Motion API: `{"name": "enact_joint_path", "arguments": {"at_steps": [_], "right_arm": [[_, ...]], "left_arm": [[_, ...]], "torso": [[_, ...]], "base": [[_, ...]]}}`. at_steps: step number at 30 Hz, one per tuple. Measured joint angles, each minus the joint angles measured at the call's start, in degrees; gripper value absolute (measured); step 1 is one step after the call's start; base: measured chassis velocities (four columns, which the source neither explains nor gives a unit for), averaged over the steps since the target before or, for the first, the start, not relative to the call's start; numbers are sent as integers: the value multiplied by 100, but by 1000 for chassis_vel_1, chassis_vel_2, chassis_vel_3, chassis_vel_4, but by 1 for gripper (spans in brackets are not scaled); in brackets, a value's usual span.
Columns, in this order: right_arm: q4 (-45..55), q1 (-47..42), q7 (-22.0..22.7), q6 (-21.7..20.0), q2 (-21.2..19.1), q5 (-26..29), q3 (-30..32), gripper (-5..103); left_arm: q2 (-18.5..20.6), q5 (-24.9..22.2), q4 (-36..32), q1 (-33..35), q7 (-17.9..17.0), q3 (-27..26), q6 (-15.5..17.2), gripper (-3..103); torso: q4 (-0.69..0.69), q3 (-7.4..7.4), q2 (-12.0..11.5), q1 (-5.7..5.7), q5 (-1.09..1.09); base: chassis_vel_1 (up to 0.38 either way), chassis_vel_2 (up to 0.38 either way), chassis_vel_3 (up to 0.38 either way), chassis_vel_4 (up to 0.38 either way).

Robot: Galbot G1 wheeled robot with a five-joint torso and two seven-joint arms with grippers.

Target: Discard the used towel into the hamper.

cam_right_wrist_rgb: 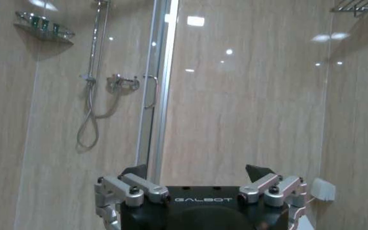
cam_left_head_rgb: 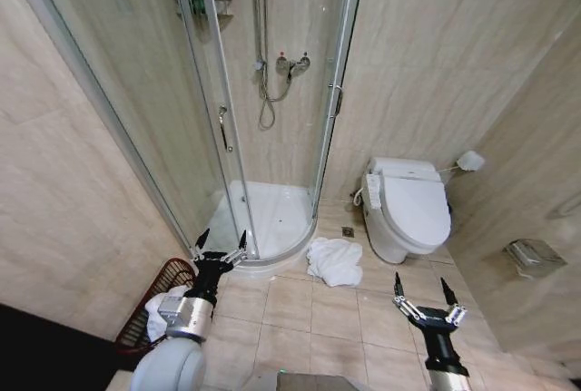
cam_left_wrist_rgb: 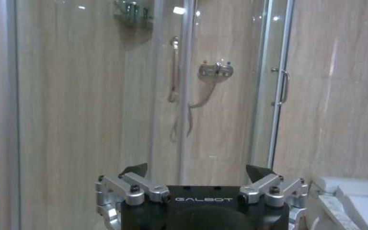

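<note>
A crumpled white towel (cam_left_head_rgb: 334, 259) lies on the tiled floor between the shower base and the toilet. The hamper (cam_left_head_rgb: 156, 305), a dark reddish-brown wire basket, stands at the lower left against the wall, with some white cloth (cam_left_head_rgb: 162, 311) inside it. My left gripper (cam_left_head_rgb: 219, 244) is raised beside the hamper, in front of the shower door, open and holding nothing. My right gripper (cam_left_head_rgb: 423, 293) is at the lower right, near the toilet, also open with nothing in it. In the wrist views both left gripper (cam_left_wrist_rgb: 197, 172) and right gripper (cam_right_wrist_rgb: 197, 171) point at the shower wall.
A curved glass shower enclosure (cam_left_head_rgb: 263, 119) fills the back left, with its white base (cam_left_head_rgb: 268, 219) on the floor. A white toilet (cam_left_head_rgb: 410, 208) stands at the right. A paper holder (cam_left_head_rgb: 534, 257) hangs on the right wall. Open tile floor (cam_left_head_rgb: 318, 327) lies in front of me.
</note>
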Motion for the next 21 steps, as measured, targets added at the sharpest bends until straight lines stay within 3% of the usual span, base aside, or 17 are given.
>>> {"name": "enact_joint_path", "arguments": {"at_steps": [12, 21], "right_arm": [[0, -1, 0, 0, 1, 0, -1, 100], [0, 0, 1, 0, 0, 0, 1, 100]], "left_arm": [[5, 0, -1, 1, 0, -2, 0, 100], [0, 0, -1, 0, 0, 1, 0, 100]], "torso": [[-1, -1, 4, -3, -1], [-1, 1, 2, 2, 3]], "base": [[167, 131, -146, -152], [-122, -59, 116, 60]]}}
